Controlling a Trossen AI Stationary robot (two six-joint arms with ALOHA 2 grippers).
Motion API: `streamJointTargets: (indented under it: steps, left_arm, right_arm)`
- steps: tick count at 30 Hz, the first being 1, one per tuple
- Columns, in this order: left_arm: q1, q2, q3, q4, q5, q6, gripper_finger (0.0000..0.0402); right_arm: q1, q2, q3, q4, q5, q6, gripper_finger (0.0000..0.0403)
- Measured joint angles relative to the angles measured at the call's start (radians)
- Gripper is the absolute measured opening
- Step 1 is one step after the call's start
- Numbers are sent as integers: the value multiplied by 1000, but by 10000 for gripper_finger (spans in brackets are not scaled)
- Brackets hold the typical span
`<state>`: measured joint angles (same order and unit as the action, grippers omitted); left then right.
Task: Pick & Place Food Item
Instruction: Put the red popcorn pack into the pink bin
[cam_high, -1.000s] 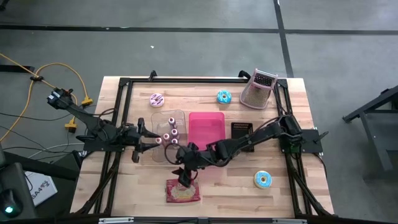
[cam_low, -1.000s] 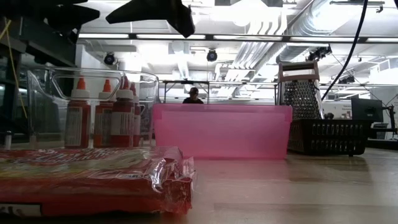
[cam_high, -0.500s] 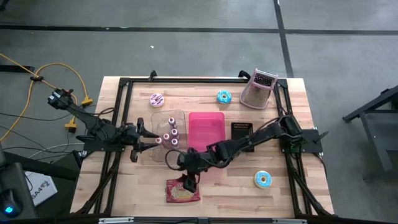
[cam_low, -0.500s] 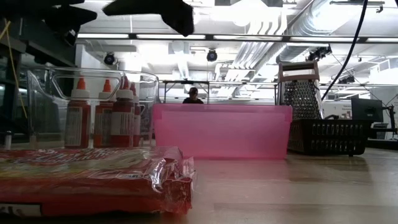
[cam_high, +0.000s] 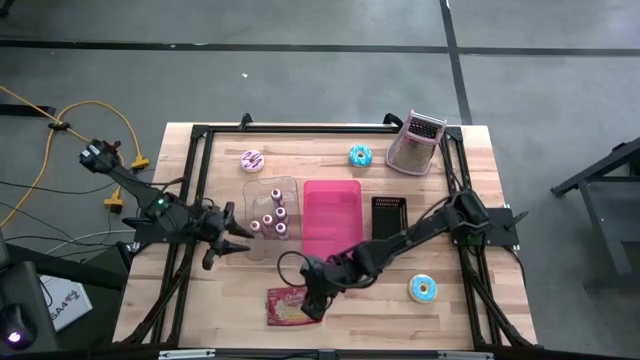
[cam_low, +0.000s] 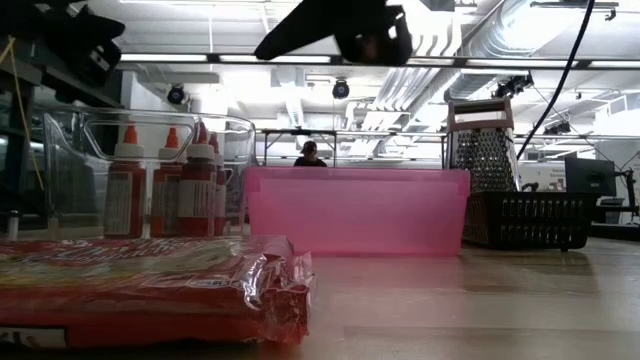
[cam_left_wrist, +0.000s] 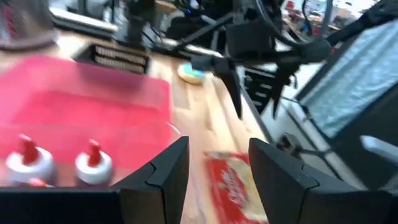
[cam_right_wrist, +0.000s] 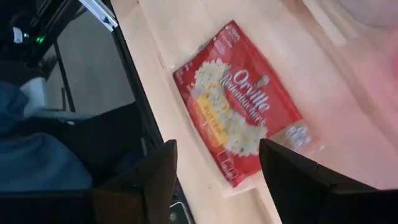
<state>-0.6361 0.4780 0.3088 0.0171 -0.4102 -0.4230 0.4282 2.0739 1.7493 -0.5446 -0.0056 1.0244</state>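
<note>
A red popcorn bag (cam_high: 287, 308) lies flat on the table near its near edge; it also shows in the right wrist view (cam_right_wrist: 239, 118) and the low view (cam_low: 140, 290). My right gripper (cam_high: 311, 303) hovers open above the bag's right end, fingers pointing down, and touches nothing; its fingers frame the bag in its wrist view (cam_right_wrist: 214, 180). My left gripper (cam_high: 225, 242) is open and empty at the left of a clear container of red bottles (cam_high: 272, 218); in the left wrist view (cam_left_wrist: 217, 168) it faces the bag (cam_left_wrist: 233, 186).
A pink bin (cam_high: 331, 212) stands mid-table, with a black basket (cam_high: 388, 213) at its right. A grater (cam_high: 416, 143), a pink donut (cam_high: 252, 160) and a blue donut (cam_high: 360, 155) sit at the far side. Another blue donut (cam_high: 422, 289) lies near right.
My right gripper has gone toward the table's near edge and a little to the right, from the bag's far side to over its right end, staying open. My left gripper has moved slightly toward the table's near edge and down. The bag has not moved.
</note>
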Motion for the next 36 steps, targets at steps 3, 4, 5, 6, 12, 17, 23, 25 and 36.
streamJointTargets:
  steps: [3,4,5,6,12,17,23,25,36]
  left_arm:
    - [-59,41,0,-1,-4,-51,161]
    - [-81,60,0,-1,-17,-77,161]
    - [-104,79,0,-2,-32,-107,161]
    - [-127,99,0,-2,-55,-135,161]
    - [-253,226,0,20,-158,-282,161]
    - [-317,334,1,36,-193,-389,161]
    - [-344,469,2,104,-147,-488,161]
    - [-344,521,2,157,-114,-509,161]
    - [-344,786,94,277,-66,-540,161]
  right_arm:
    - [30,0,0,0,69,62,215]
    - [39,0,0,0,93,82,215]
    - [47,0,0,-1,114,105,215]
    - [56,0,0,-2,130,129,215]
    - [85,35,0,-12,137,246,215]
    - [98,66,-1,-34,126,315,215]
    - [126,73,-1,-28,159,392,215]
    - [137,74,0,-26,165,413,215]
    - [179,79,0,-31,252,472,215]
